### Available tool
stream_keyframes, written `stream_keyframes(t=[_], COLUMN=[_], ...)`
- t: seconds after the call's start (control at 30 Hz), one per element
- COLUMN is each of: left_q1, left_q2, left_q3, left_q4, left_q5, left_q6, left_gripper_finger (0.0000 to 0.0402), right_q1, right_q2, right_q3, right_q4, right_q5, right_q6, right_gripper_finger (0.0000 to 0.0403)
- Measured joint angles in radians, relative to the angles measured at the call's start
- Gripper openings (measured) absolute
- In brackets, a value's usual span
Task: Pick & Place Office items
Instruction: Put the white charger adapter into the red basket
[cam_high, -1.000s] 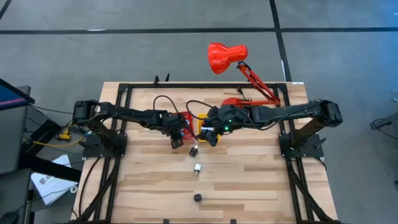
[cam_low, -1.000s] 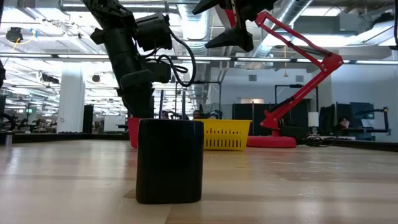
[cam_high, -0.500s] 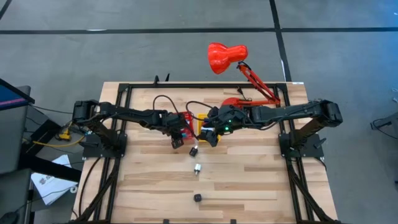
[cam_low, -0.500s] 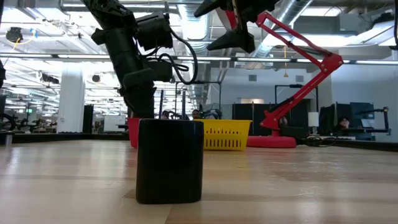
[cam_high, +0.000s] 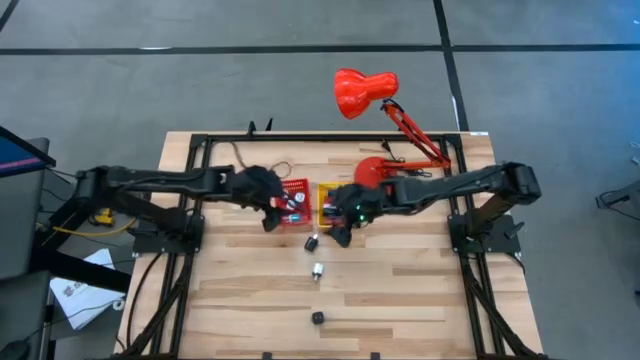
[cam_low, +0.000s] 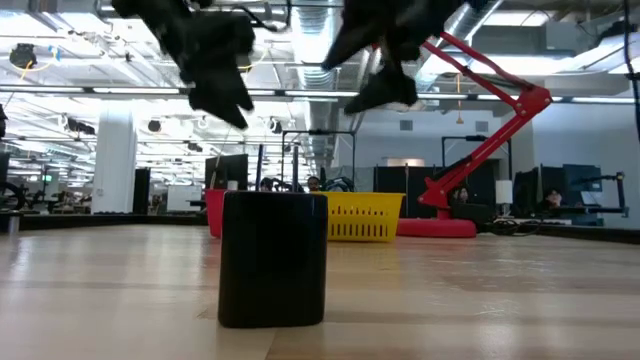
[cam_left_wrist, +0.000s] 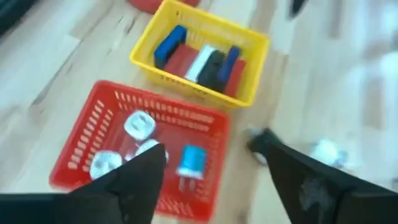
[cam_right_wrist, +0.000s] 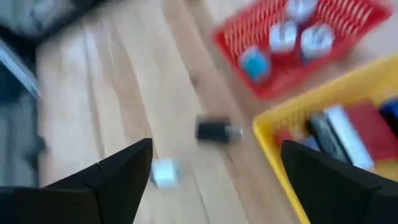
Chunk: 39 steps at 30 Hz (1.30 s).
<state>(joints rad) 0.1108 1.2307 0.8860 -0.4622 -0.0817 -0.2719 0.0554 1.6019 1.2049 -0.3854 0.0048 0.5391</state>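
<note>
Three small office items lie loose on the table: a black piece, a white piece and another black piece, which stands large in the low view. The red bin holds white pieces and a light blue one. The yellow bin holds blue, red, white and black pieces. My left gripper hangs open in the air beside the red bin's near left corner. My right gripper hangs open above the table near the first black piece.
The two bins sit side by side at mid-table between the arms. A big red desk lamp stands with its base behind the right arm. Bare wood stretches toward the near edge.
My left gripper has risen almost straight up beside the red bin. My right gripper has moved toward the near edge and come lower, off the yellow bin toward the loose black piece. The loose pieces have stayed where they were.
</note>
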Motion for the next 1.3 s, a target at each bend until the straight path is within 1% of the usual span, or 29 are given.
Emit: stream_keyframes(t=[0.03,0.2,0.23,0.3,0.33,0.37,0.4,0.47,0.53,0.57,0.63,0.7,0.77,0.83,0.9,0.93,1.03,1.3], left_q1=[-0.007,-0.063,-0.073,-0.097,-0.109,-0.119,-0.129,-0.159,-0.178,-0.195,-0.216,-0.246,-0.268,-0.279,-0.294,-0.295,-0.303,-0.306], left_q2=[-0.016,-0.115,-0.133,-0.164,-0.185,-0.191,-0.217,-0.237,-0.276,-0.28,-0.313,-0.319,-0.353,-0.362,-0.374,-0.375,-0.374,-0.371], left_q3=[0.0,0.003,-0.001,0.003,0.001,0.0,0.001,-0.001,-0.004,-0.005,-0.001,-0.016,-0.031,-0.053,-0.068,-0.076,-0.09,-0.129], left_q4=[-0.001,0.027,-0.006,0.008,-0.02,-0.048,-0.037,-0.075,-0.085,-0.113,-0.103,-0.118,-0.082,-0.07,-0.054,-0.068,-0.039,0.002], left_q5=[0.001,0.0,0.0,0.0,0.0,0.0,-0.001,-0.002,0.005,0.013,0.026,0.025,0.02,0.018,0.005,0.005,0.006,0.008], left_q6=[-0.019,-0.042,-0.043,-0.055,-0.068,-0.078,-0.086,-0.114,-0.132,-0.142,-0.159,-0.182,-0.202,-0.221,-0.234,-0.242,-0.266,-0.27], left_gripper_finger=[0.0283,0.0308,0.031,0.0314,0.0315,0.0316,0.0316,0.0317,0.0317,0.0317,0.0317,0.0318,0.0317,0.0317,0.0317,0.0318,0.0317,0.0315], right_q1=[0.012,0.098,0.114,0.136,0.146,0.152,0.159,0.168,0.168,0.168,0.167,0.167,0.167,0.166,0.163,0.16,0.149,0.134], right_q2=[0.021,0.147,0.169,0.213,0.223,0.248,0.266,0.28,0.309,0.304,0.323,0.326,0.337,0.34,0.344,0.345,0.345,0.345], right_q3=[-0.004,-0.001,-0.004,0.003,-0.002,0.0,0.01,0.002,0.018,0.012,0.03,0.033,0.044,0.045,0.046,0.044,0.045,0.045], right_q4=[-0.01,0.089,0.086,0.133,0.118,0.135,0.181,0.142,0.205,0.168,0.197,0.144,0.148,0.138,0.131,0.125,0.131,0.134], right_q5=[0.0,-0.009,-0.015,-0.038,-0.038,-0.041,-0.04,-0.036,-0.036,-0.038,-0.06,-0.072,-0.087,-0.101,-0.105,-0.109,-0.113,-0.113], right_q6=[-0.022,-0.179,-0.196,-0.207,-0.207,-0.207,-0.211,-0.234,-0.281,-0.312,-0.401,-0.515,-0.644,-0.774,-0.856,-0.873,-0.878,-0.891], right_gripper_finger=[0.0347,0.0347,0.0347,0.0347,0.0347,0.0347,0.0347,0.0347,0.0347,0.0347,0.0347,0.0347,0.0347,0.0347,0.0346,0.0344,0.0335,0.0318])
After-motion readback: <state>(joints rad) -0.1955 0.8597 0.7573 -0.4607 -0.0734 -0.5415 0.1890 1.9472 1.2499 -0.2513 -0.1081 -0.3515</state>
